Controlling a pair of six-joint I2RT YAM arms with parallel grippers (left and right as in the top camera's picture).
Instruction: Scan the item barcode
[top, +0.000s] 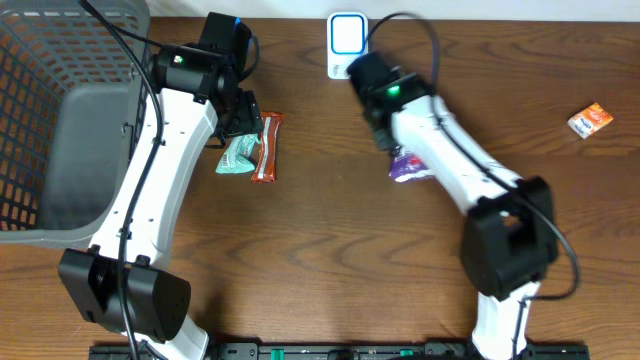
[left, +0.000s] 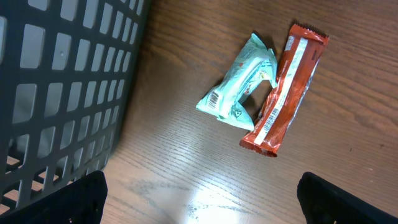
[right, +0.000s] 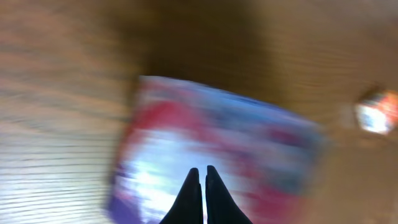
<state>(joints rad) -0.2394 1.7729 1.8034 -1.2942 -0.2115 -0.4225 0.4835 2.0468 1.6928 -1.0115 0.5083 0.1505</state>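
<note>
Wood table (top: 320, 230) — purple packet (right: 249, 143) held in closed right end effector (right: 201, 172); left end effector (left: 205, 204) wide open.

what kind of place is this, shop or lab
Probably a mock checkout bench, not a real shop: a grey basket, a white scanner-like box at the table's far edge, and a wrapped red bar and green packet lying loose.

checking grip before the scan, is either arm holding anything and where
One packet seems held: left gripper open above the green packet, right gripper shut on the blurred purple packet.
</note>
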